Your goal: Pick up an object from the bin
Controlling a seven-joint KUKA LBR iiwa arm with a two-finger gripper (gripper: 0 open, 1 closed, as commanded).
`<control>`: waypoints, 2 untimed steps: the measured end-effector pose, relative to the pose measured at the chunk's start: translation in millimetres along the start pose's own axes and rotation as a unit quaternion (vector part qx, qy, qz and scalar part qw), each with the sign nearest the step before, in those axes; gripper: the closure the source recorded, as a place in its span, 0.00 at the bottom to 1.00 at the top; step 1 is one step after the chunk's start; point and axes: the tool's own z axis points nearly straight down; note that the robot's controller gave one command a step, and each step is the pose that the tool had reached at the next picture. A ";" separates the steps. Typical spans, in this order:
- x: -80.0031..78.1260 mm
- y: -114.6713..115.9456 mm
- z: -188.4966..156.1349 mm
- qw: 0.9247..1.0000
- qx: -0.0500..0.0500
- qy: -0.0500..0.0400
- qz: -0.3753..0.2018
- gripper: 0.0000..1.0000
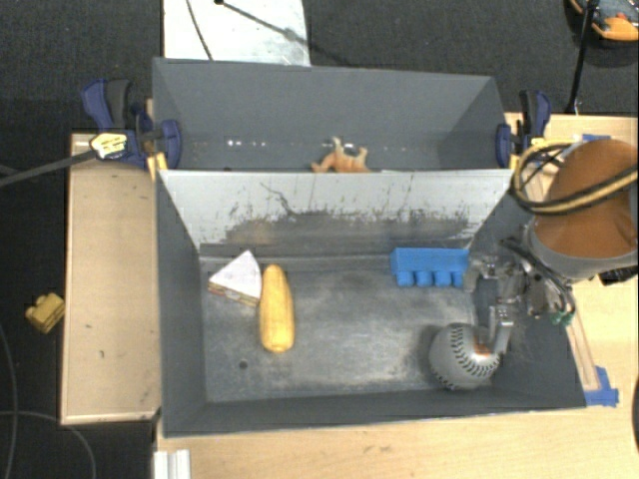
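One end effector point(493, 333) reaches down into the right end of the grey metal bin point(349, 357). Its tip is over the upper right edge of a grey ribbed ball-shaped object point(459, 357), which lies near the front right corner of the bin floor. Whether the end effector is open or closed, or grips the ball, cannot be told. Just behind it, against the back slope, lies a blue toothed plastic block point(429, 266). Well apart, on the left half of the floor, a yellow corn-cob-shaped toy point(277, 310) lies lengthwise, touching a white wedge-shaped piece point(236, 277) at its upper left. A small tan figure point(339, 158) sits high on the back ledge.
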 end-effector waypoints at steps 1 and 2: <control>-1.9 0.5 -4.6 1.000 0.001 -0.004 -0.003 0.00; 36.7 11.0 43.0 0.999 0.006 -0.021 -0.039 0.00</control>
